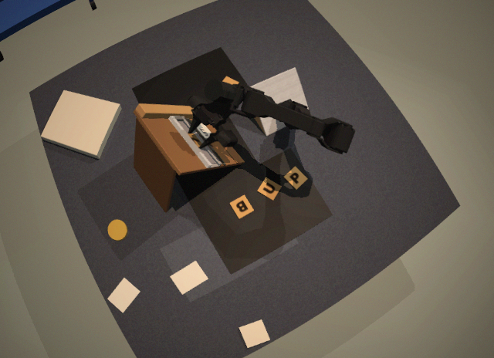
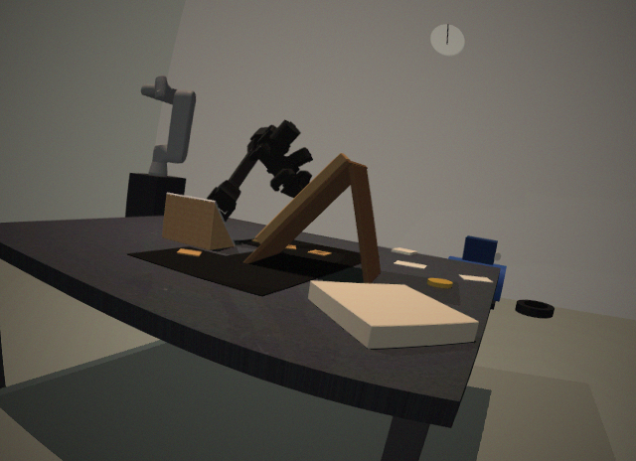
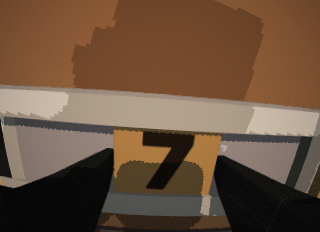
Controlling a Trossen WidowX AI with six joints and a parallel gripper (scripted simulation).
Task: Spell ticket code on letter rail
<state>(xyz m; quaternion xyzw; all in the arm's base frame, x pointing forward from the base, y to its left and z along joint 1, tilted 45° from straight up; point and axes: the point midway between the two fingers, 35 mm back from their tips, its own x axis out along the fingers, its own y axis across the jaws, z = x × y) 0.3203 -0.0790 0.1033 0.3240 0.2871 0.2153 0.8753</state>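
Note:
My gripper (image 1: pixel 197 138) (image 3: pixel 165 160) is shut on the orange 7 tile (image 3: pixel 130 152). In the wrist view the tile stands upright in the channel of the pale rail (image 1: pixel 201 156) (image 3: pixel 150 110), with channel visible on both sides. The rail crosses the tilted brown board (image 1: pixel 159 135) (image 2: pixel 304 210) (image 3: pixel 290 52). Loose tiles B (image 1: pixel 241 206), U (image 1: pixel 268 188) and P (image 1: pixel 296 177) lie in front of the board. Another orange tile (image 1: pixel 230 80) (image 2: pixel 189 251) lies behind the arm, its face unreadable. No printed code is readable.
A pale wedge (image 1: pixel 275 87) (image 2: pixel 189 223) stands near the arm. A cream block (image 1: pixel 81 123) (image 2: pixel 396 304) lies beyond the board. A yellow disc (image 1: pixel 116 229) (image 2: pixel 439 282) and cream cards (image 1: pixel 189 277) (image 1: pixel 123 295) (image 1: pixel 254 332) lie on the counter, some near its edge.

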